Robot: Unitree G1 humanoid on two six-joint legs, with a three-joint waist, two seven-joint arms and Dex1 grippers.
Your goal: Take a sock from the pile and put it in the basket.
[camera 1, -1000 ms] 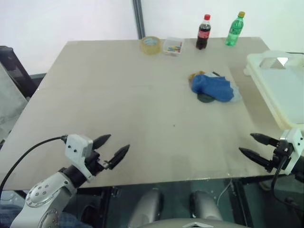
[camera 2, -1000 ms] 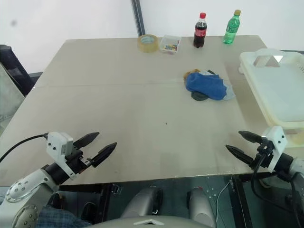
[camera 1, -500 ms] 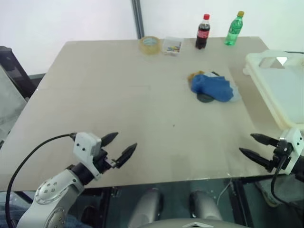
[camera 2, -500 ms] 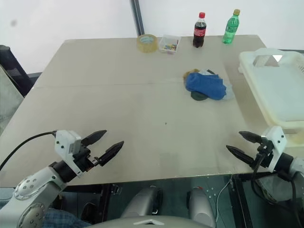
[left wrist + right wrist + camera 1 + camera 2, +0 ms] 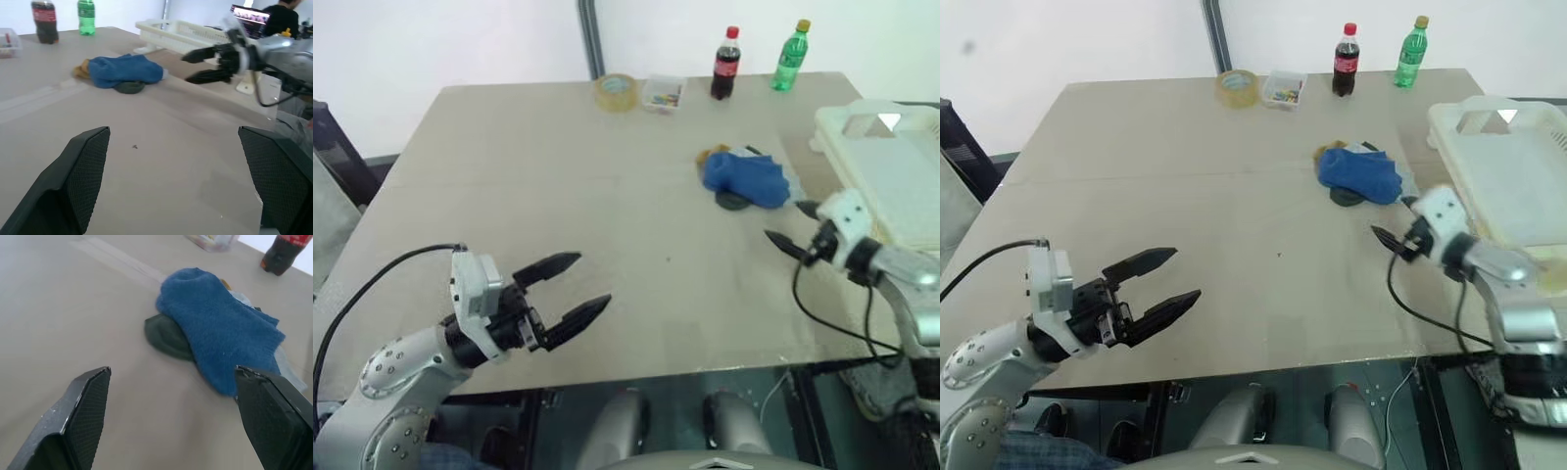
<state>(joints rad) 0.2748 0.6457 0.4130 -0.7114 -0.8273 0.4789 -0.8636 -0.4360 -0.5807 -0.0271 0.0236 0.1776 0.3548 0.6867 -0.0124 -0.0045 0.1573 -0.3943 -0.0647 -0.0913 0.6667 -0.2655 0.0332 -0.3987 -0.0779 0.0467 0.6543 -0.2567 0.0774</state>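
The royal-blue sock (image 5: 749,178) lies on top of the pile (image 5: 735,201), with a dark sock under it and mustard and light grey ones peeking out behind. My right gripper (image 5: 783,221) is open and hovers just in front of and to the right of the pile, pointing at it without touching. The right wrist view shows the blue sock (image 5: 220,333) close ahead between the spread fingers. The cream-white basket (image 5: 891,166) stands at the table's right edge. My left gripper (image 5: 592,279) is open and empty, over the near left of the table.
At the table's far edge stand a tape roll (image 5: 614,90), a small clear box (image 5: 664,93), a cola bottle (image 5: 725,64) and a green bottle (image 5: 789,58). A person (image 5: 283,17) sits at a screen beyond the basket.
My right gripper has swung from the table's front right edge forward and left, up to the pile. The left gripper has risen and turned a little rightward. Both stay open.
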